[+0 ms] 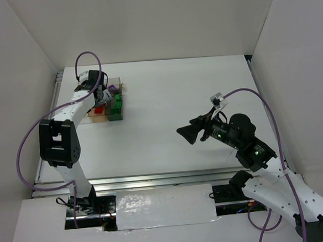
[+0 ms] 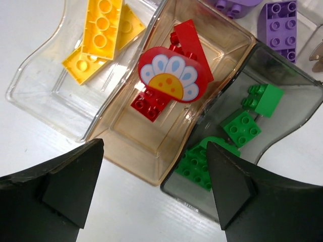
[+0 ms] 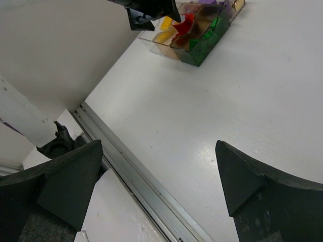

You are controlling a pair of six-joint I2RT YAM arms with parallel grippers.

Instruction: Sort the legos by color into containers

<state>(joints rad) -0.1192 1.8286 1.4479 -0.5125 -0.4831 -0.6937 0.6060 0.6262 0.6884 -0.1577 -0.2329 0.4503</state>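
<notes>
The clear box (image 2: 126, 151) holds the legos sorted by color. Yellow bricks (image 2: 101, 30) lie in the clear compartment. Red bricks (image 2: 151, 103) and a red disc with a flower print (image 2: 174, 75) lie in the tan compartment. Green bricks (image 2: 241, 126) lie in the grey compartment, and purple bricks (image 2: 277, 22) lie behind. My left gripper (image 2: 151, 196) is open and empty, just above the box's near edge (image 1: 109, 107). My right gripper (image 1: 188, 129) is open and empty above the bare table at mid right (image 3: 156, 186), far from the box (image 3: 194, 38).
White walls close in the table on the left, back and right. A metal rail (image 3: 151, 186) runs along the table's near edge, with a white sheet (image 1: 165, 206) below it between the arm bases.
</notes>
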